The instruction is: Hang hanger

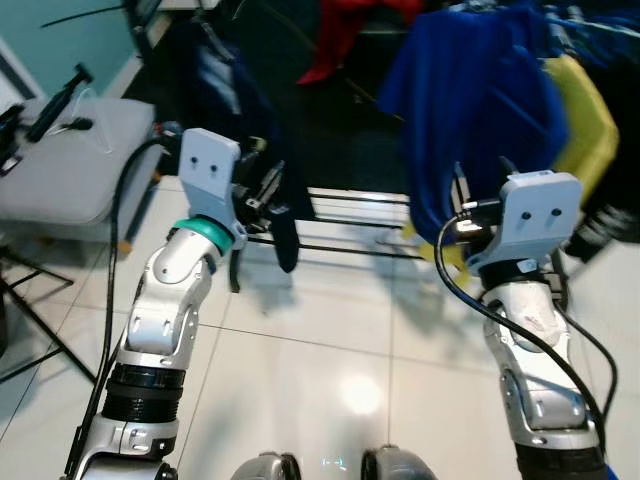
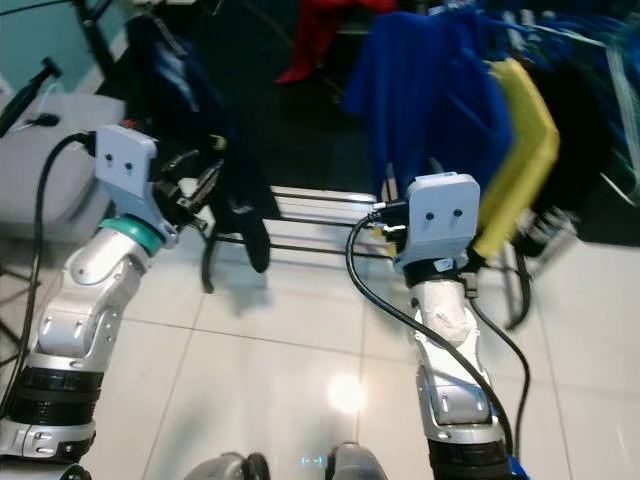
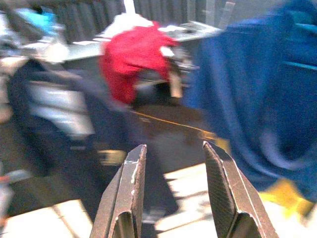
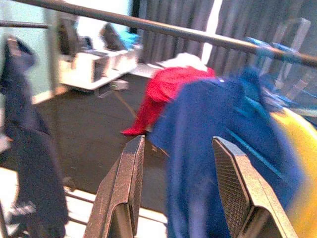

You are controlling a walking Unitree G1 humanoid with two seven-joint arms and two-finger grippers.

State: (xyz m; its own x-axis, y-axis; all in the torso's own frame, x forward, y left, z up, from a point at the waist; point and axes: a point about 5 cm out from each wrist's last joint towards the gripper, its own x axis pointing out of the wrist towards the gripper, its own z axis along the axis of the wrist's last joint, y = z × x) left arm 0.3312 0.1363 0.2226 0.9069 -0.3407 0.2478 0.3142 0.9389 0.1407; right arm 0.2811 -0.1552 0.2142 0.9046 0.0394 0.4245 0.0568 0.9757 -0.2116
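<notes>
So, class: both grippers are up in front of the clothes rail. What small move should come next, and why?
Probably step closer to the rail. Both the left gripper and the right gripper are open with nothing between their fingers, and the blue garment hangs beyond them, so nothing looks within grasp yet.

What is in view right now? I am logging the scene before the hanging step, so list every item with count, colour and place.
Blue garment: one, blue, hanging on the rail ahead of the right arm.
Yellow garment: one, yellow, hanging just right of the blue one.
Dark garment: one, navy, hanging ahead of the left arm.
Red garment: one, red, lying farther back.
Rail: one, dark, running above the garments.
Grey seat: one, grey, far left.
Floor: white glossy tiles.
Left gripper: black fingers, open, holding nothing.
Right gripper: black fingers, open, holding nothing.
</notes>
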